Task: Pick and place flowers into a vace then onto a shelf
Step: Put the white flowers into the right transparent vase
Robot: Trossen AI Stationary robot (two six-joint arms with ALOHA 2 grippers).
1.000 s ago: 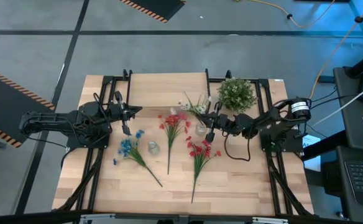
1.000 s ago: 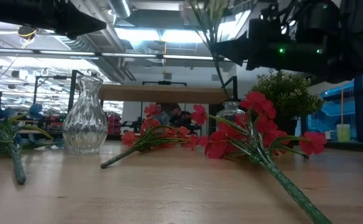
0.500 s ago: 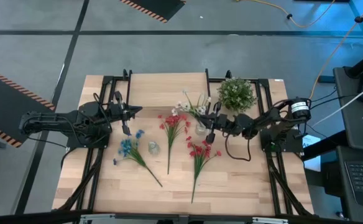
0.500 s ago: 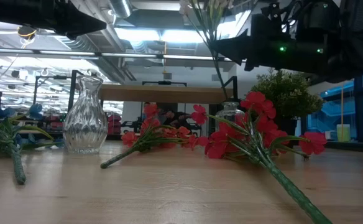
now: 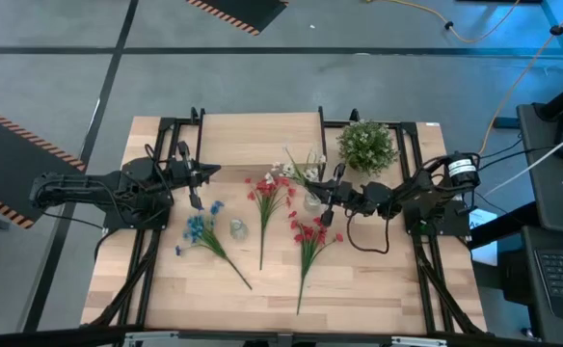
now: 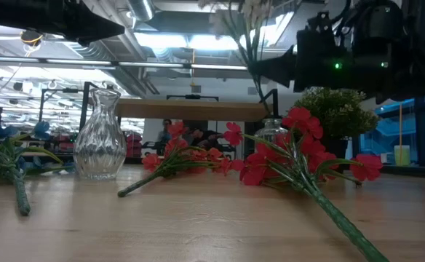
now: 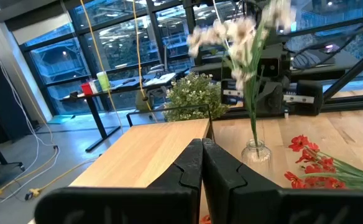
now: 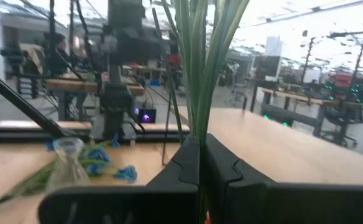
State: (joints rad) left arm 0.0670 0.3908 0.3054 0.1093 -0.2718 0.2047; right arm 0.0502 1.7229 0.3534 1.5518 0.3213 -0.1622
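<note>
Right end effector clamped on white sprig stem, holding it upright with stem tip in or just above small glass vase near table centre. Step in hand: seating first flower. Next move, by judgement: lower stem fully, then release. Left end effector fingers pressed together, empty, raised over table's left side. Blue sprig, orange-red sprig, red sprig lie flat; second vase between. Shelf behind.

The white sprig stands upright, stems in the small glass vase. Left of that vase the orange-red sprig lies flat; the red sprig lies just below it; the blue sprig lies farthest left, beside the clear fluted vase.
</note>
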